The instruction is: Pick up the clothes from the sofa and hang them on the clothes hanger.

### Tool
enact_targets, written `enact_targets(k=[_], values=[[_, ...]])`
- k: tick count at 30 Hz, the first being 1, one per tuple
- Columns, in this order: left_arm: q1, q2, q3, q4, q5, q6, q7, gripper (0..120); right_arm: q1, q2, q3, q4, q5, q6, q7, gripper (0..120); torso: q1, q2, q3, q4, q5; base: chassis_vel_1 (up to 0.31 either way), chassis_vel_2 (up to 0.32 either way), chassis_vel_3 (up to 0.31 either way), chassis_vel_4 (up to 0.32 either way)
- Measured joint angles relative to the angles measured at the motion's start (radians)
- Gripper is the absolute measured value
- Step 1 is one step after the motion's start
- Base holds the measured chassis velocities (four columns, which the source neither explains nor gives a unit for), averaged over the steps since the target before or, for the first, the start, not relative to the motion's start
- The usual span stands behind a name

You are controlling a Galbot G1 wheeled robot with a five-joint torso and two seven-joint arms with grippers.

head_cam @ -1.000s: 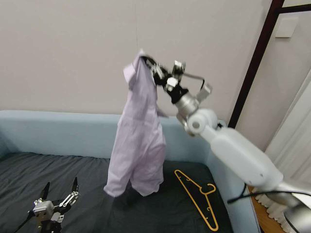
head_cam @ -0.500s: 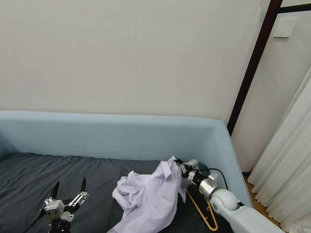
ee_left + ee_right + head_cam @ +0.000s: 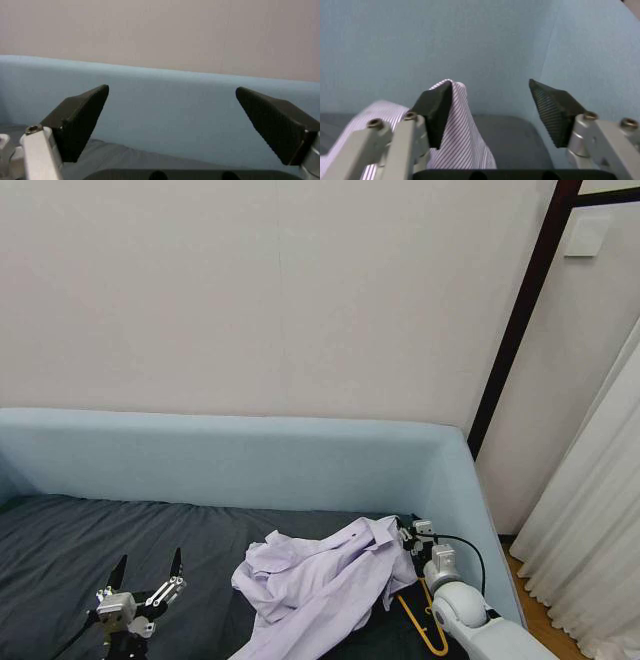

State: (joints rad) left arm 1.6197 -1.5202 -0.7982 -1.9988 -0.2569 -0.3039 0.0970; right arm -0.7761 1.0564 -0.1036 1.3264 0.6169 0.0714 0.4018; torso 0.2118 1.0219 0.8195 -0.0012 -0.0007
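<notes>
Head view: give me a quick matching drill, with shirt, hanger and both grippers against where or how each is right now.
Things:
1 shirt
2 hanger
3 left gripper
4 right gripper

States:
a open, at the shirt's edge
b crumpled on the seat
c open, over bare seat, apart from the shirt
d partly under the shirt

Pairs: 1-b, 2-d, 3-c, 4-a

Lilac shirt [image 3: 320,578] with fine dark pinstripes; pale blue sofa [image 3: 200,455], charcoal seat [image 3: 100,545]; mustard-yellow hanger [image 3: 438,648] lower right.
</notes>
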Motion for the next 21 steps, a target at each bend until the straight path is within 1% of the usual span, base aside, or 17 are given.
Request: enact_targets(k=[1, 2, 4, 5, 6, 7, 8, 9, 10, 11, 12, 13, 15, 16, 18, 19, 21], values=[[0.0, 0.003, 0.001, 0.0, 0.0, -0.001, 0.0, 100, -0.011, 0.001, 0.007, 0.029, 0.03, -0.01, 0.029, 68, 0.0, 0.0, 0.0, 0.0001, 0.0, 0.0, 0.0, 0.0, 0.0], [0.001, 0.005, 0.001, 0.001, -0.001, -0.002, 0.0, 100, -0.021, 0.001, 0.011, 0.051, 0.049, -0.019, 0.042, 72, 0.0, 0.0, 0.0, 0.0001, -0.0001, 0.0, 0.0, 0.0, 0.0], [0.001, 0.009, 0.002, 0.001, -0.001, -0.003, 0.0, 100, -0.037, -0.002, 0.012, 0.072, 0.054, -0.036, 0.043, 81, 0.0, 0.0, 0.0, 0.0001, 0.0, 0.0, 0.0, 0.0, 0.0], [0.001, 0.009, 0.002, 0.001, -0.001, -0.003, 0.0, 100, -0.037, -0.002, 0.012, 0.072, 0.054, -0.036, 0.043, 81, 0.0, 0.0, 0.0, 0.0001, 0.0, 0.0, 0.0, 0.0, 0.0], [0.001, 0.012, 0.002, 0.001, -0.002, -0.003, 0.0, 100, -0.051, -0.007, 0.013, 0.079, 0.033, -0.062, 0.028, 88, 0.0, 0.0, 0.0, 0.0, 0.0, 0.0, 0.0, 0.0, 0.0], [0.001, 0.013, 0.003, 0.001, -0.003, -0.003, 0.0, 100, -0.059, -0.011, 0.013, 0.082, 0.018, -0.089, 0.018, 90, 0.0, 0.0, 0.0, 0.0, 0.0, 0.0, 0.0, 0.0, 0.0], [0.001, 0.016, 0.002, 0.001, -0.005, -0.003, 0.0, 100, -0.072, -0.019, 0.012, 0.096, 0.001, -0.172, 0.016, 97, 0.0, 0.0, 0.0, -0.0001, 0.0, 0.0, 0.0, 0.0, 0.0], [0.001, 0.019, 0.001, 0.001, -0.009, -0.003, 0.0, 100, -0.085, -0.025, 0.012, 0.127, 0.004, -0.293, 0.042, 98, 0.0, 0.0, 0.0, -0.0004, 0.0, 0.0, 0.0, 0.0, 0.0], [0.001, 0.019, 0.001, 0.001, -0.009, -0.003, 0.0, 100, -0.085, -0.025, 0.012, 0.127, 0.004, -0.293, 0.042, 98, 0.0, 0.0, 0.0, -0.0004, 0.0, 0.0, 0.0, 0.0, 0.0], [0.002, 0.022, -0.001, 0.001, -0.014, -0.004, -0.001, 100, -0.091, -0.027, 0.012, 0.148, 0.021, -0.367, 0.068, 99, 0.0, 0.0, 0.0, -0.0003, 0.0001, 0.0, 0.0, 0.0, 0.0], [0.0, 0.029, -0.006, 0.004, -0.021, -0.004, -0.001, 100, -0.099, -0.029, 0.015, 0.189, 0.073, -0.475, 0.112, 100, 0.0, 0.0, 0.0, -0.0001, 0.0, 0.0, 0.0, 0.0, 0.0], [-0.003, 0.033, -0.01, 0.009, -0.024, -0.004, -0.001, 100, -0.103, -0.029, 0.017, 0.208, 0.099, -0.495, 0.126, 100, 0.0, 0.0, 0.0, 0.0, -0.0001, 0.0, 0.0, 0.0, 0.0], [-0.007, 0.036, -0.012, 0.014, -0.027, -0.004, -0.002, 100, -0.106, -0.029, 0.016, 0.217, 0.112, -0.473, 0.126, 100, 0.0, 0.0, 0.0, 0.0001, -0.0001, 0.0, 0.0, 0.0, 0.0], [-0.011, 0.037, -0.012, 0.018, -0.028, -0.004, -0.002, 100, -0.109, -0.028, 0.009, 0.221, 0.118, -0.417, 0.112, 100, 0.0, 0.0, 0.0, 0.0, -0.0002, 0.0, 0.0, 0.0, 0.0], [-0.019, 0.034, -0.005, 0.027, -0.027, -0.005, -0.003, 100, -0.1, -0.008, -0.022, 0.208, 0.118, -0.258, 0.059, 100, 0.0, 0.0, 0.0, -0.0002, -0.0001, 0.0, 0.0, 0.0, 0.0], [-0.022, 0.033, -0.004, 0.029, -0.026, -0.005, -0.003, 100, -0.089, 0.005, -0.034, 0.195, 0.118, -0.217, 0.044, 100, 0.0, 0.0, 0.0, 0.0, -0.0001, 0.0, 0.0, 0.0, 0.0], [-0.025, 0.033, -0.003, 0.031, -0.025, -0.005, -0.002, 100, -0.078, 0.017, -0.046, 0.181, 0.116, -0.188, 0.036, 100, 0.0, 0.0, 0.0, 0.0001, -0.0001, 0.0, 0.0, 0.0, 0.0]])
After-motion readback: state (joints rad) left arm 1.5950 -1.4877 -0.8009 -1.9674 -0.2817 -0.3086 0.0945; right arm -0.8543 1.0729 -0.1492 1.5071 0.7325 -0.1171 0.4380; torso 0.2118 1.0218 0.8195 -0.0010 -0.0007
